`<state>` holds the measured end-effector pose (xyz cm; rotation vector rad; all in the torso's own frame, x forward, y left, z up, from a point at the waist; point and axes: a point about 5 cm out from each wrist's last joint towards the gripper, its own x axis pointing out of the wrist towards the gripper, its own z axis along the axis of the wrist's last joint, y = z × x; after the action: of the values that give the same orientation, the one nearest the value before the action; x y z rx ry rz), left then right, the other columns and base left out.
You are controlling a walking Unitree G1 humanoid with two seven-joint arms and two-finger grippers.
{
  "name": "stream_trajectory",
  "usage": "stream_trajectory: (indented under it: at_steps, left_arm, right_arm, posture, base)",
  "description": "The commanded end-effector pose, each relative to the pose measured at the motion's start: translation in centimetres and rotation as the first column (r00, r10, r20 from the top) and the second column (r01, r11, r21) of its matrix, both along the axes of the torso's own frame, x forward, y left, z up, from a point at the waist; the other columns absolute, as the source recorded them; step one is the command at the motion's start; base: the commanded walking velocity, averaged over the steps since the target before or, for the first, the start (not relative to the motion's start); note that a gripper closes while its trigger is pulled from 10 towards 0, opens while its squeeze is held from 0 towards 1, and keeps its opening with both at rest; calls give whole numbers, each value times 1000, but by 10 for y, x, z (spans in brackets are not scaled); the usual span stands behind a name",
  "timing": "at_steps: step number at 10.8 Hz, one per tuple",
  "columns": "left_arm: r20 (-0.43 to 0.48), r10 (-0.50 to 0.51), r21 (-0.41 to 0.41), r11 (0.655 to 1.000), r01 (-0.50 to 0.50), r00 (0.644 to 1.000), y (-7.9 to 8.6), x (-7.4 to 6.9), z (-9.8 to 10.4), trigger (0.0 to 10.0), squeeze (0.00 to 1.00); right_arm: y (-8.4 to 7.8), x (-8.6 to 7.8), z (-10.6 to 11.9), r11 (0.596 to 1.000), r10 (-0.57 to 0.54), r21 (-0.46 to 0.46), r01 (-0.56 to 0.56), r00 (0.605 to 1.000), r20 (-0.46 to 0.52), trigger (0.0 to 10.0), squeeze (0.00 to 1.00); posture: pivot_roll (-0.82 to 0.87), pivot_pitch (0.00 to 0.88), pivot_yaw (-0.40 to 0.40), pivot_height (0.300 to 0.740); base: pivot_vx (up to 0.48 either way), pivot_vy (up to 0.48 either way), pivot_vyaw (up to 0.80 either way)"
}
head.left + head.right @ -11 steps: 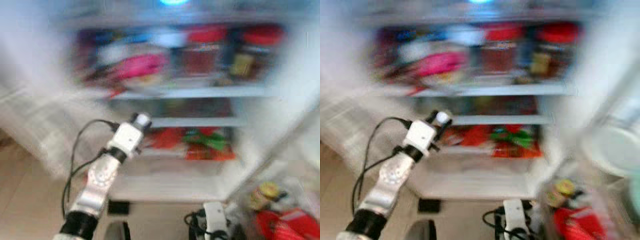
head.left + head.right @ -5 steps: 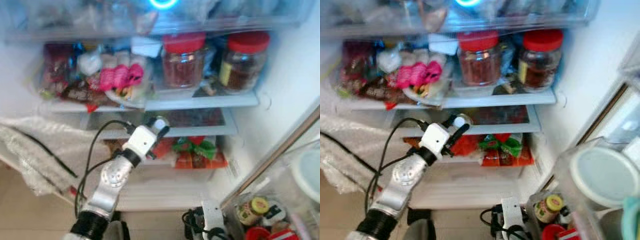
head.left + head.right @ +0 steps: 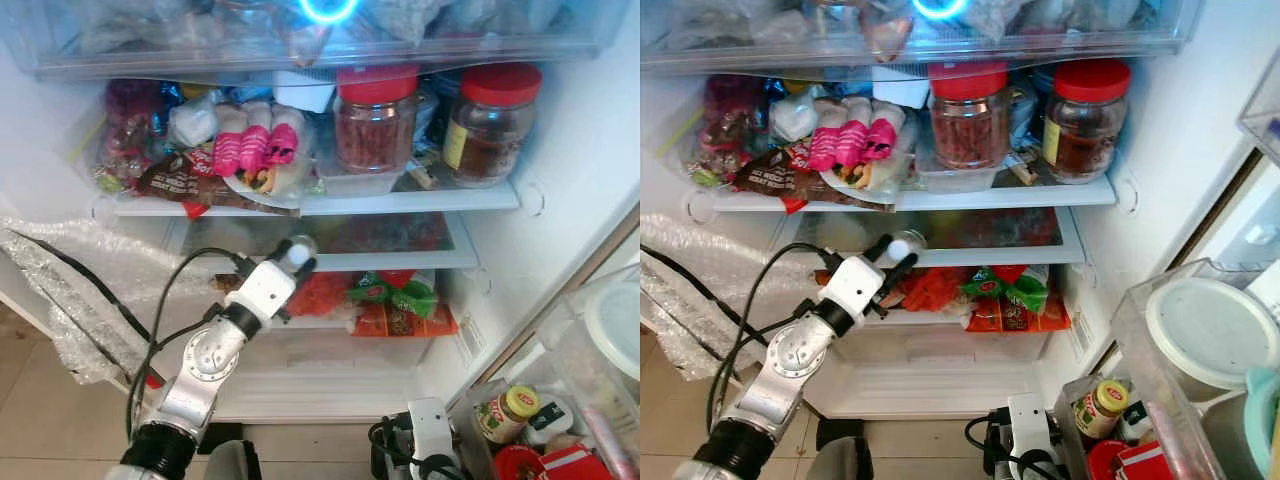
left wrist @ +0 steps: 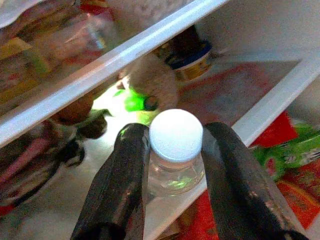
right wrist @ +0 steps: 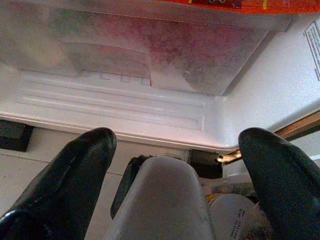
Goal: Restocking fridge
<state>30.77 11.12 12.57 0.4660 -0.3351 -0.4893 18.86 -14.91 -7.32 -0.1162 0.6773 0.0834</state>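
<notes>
My left gripper (image 3: 297, 252) is shut on a small clear bottle (image 4: 176, 137) with a white cap. It holds the bottle on its side at the front edge of the fridge's middle glass shelf (image 3: 400, 262). In the left wrist view the black fingers (image 4: 125, 175) press both sides of the bottle. Beyond them a low shelf space holds a blue-rimmed tub (image 4: 192, 65) and a green-lit item (image 4: 135, 102). My right gripper (image 5: 175, 165) hangs open low by the fridge's base, nothing between its fingers; its wrist (image 3: 430, 435) is at the bottom of the eye views.
The upper shelf is packed: two red-lidded jars (image 3: 375, 120) (image 3: 490, 110), a pink pack (image 3: 255, 150) and snack bags. Red and green packs (image 3: 395, 305) lie under the glass shelf. Bubble wrap (image 3: 80, 290) hangs at the left. Door bins (image 3: 1200, 340) with jars stand at the right.
The blurred, swinging view has steadied on the open fridge. My left gripper still holds the bottle by the middle shelf's edge, shifted slightly left.
</notes>
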Motion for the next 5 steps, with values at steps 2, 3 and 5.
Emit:
stream_trajectory:
  at_steps: [2,3,5]
  left_arm:
    - [-1,50,37,998,-50,999,8,2,-8,10000,0]
    - [10,57,34,998,-58,998,8,4,-9,10000,0]
    - [22,59,35,998,-60,998,8,4,-10,10000,0]
  right_arm:
    - [-2,-27,-15,1000,-20,1,20,993,-114,10000,0]
    - [-2,-27,-15,1000,-20,1,20,993,-114,10000,0]
    - [-2,-27,-15,1000,-20,1,20,993,-114,10000,0]
  posture:
    - [-133,87,42,610]
    - [-133,87,42,610]
    - [-133,87,42,610]
  base:
    - [0,0,0]
    - [0,0,0]
    - [0,0,0]
